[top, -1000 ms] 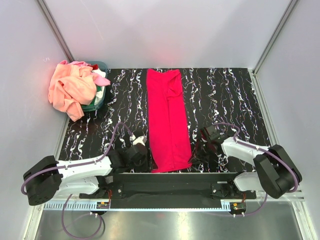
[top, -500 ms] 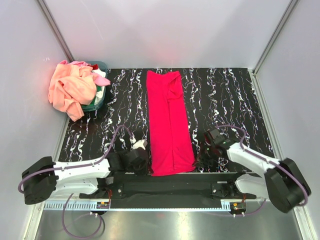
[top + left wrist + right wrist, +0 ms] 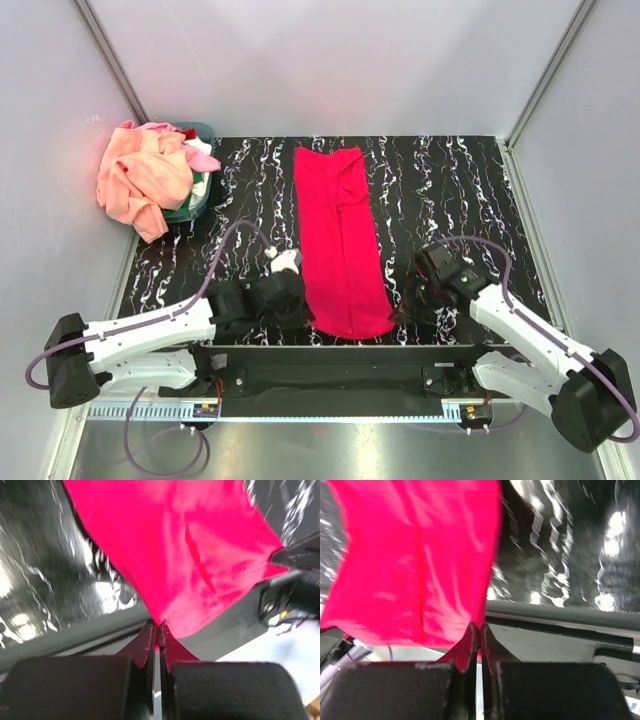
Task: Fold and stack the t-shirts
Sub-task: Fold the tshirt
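A crimson-red t-shirt (image 3: pixel 338 235), folded into a long narrow strip, lies down the middle of the black marbled table. My left gripper (image 3: pixel 300 305) is shut on its near-left corner, seen pinched in the left wrist view (image 3: pixel 159 625). My right gripper (image 3: pixel 400 310) is shut on its near-right corner, seen in the right wrist view (image 3: pixel 479 626). Both hold the near hem of the red shirt (image 3: pixel 190 555) (image 3: pixel 415 565) lifted a little off the table. A peach-orange t-shirt (image 3: pixel 140 178) with pink (image 3: pixel 205 161) and white cloth is heaped on the basket at the far left.
A small teal basket (image 3: pixel 196 203) stands at the far left under the heap. The black mounting rail (image 3: pixel 330 365) runs along the table's near edge between the arm bases. Grey walls close in the left, back and right sides.
Both grippers have risen, carrying the red shirt's near hem with them. The strip's near end now is higher off the table.
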